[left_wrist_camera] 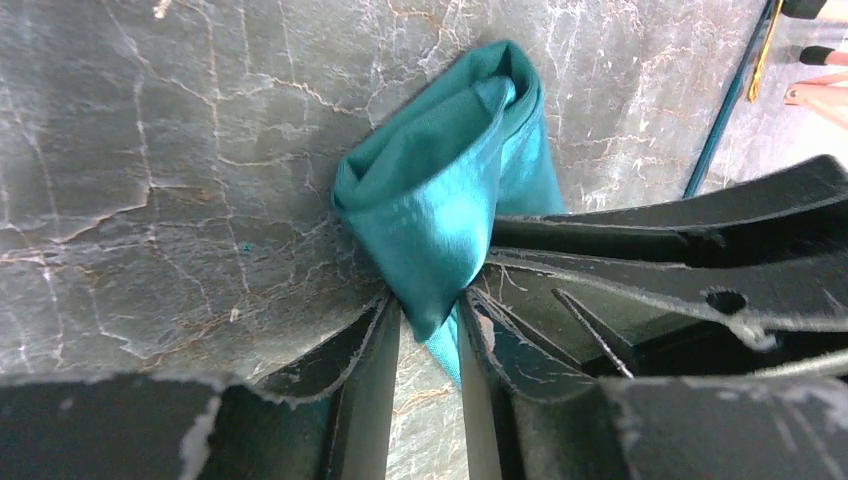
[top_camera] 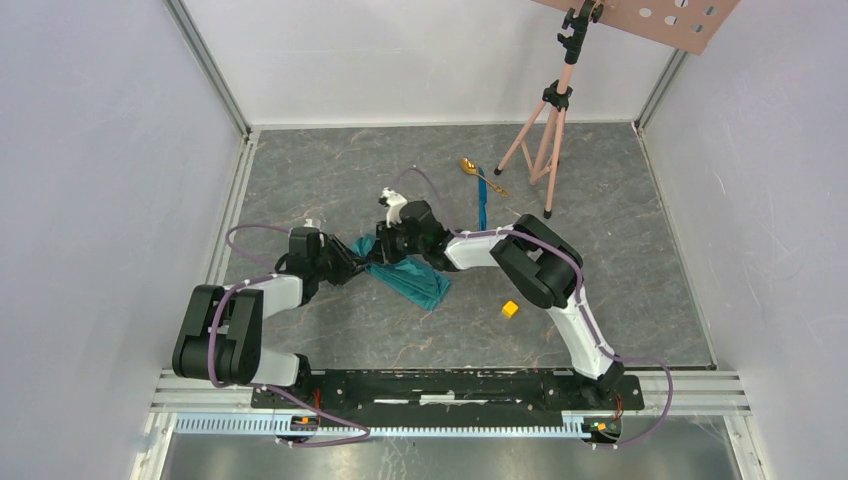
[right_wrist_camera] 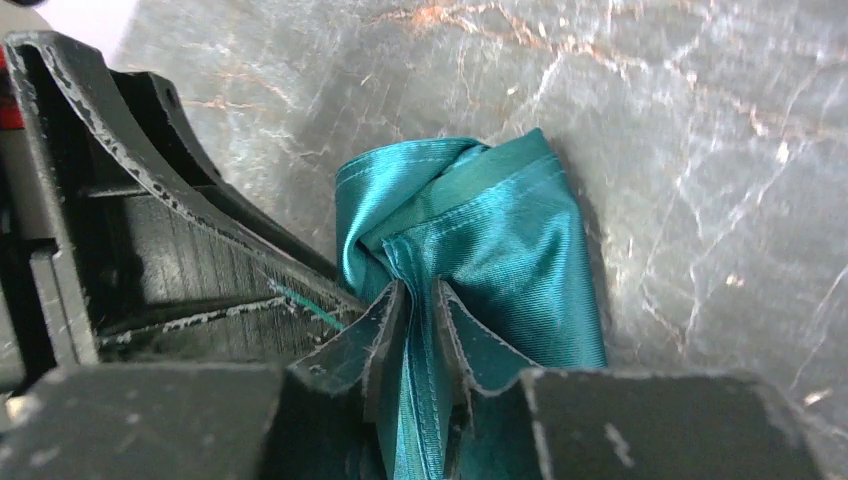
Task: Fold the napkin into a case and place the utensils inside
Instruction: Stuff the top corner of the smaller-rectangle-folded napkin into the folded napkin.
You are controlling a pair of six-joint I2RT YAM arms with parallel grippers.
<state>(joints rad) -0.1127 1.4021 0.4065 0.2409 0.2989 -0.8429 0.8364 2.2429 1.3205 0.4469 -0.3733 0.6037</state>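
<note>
Slip hazard: bunched napkin [left_wrist_camera: 450, 190].
Clamped by left gripper [left_wrist_camera: 425, 320] and right gripper [right_wrist_camera: 415, 300]; liable to pull free under uneven tension.

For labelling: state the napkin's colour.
Shiny teal-green napkin, plain; clearest in the right wrist view.

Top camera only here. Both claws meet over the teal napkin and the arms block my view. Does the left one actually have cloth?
Observer: Yes. The left wrist view shows the left claw pinched on a fold of the napkin.
Operator: And the right?
Observer: The right claw is closed on a bunched, hemmed edge of it.
Operator: Is the cloth flat between them?
Observer: No. Close up it is a loose, crumpled roll, not a flat case.
</note>
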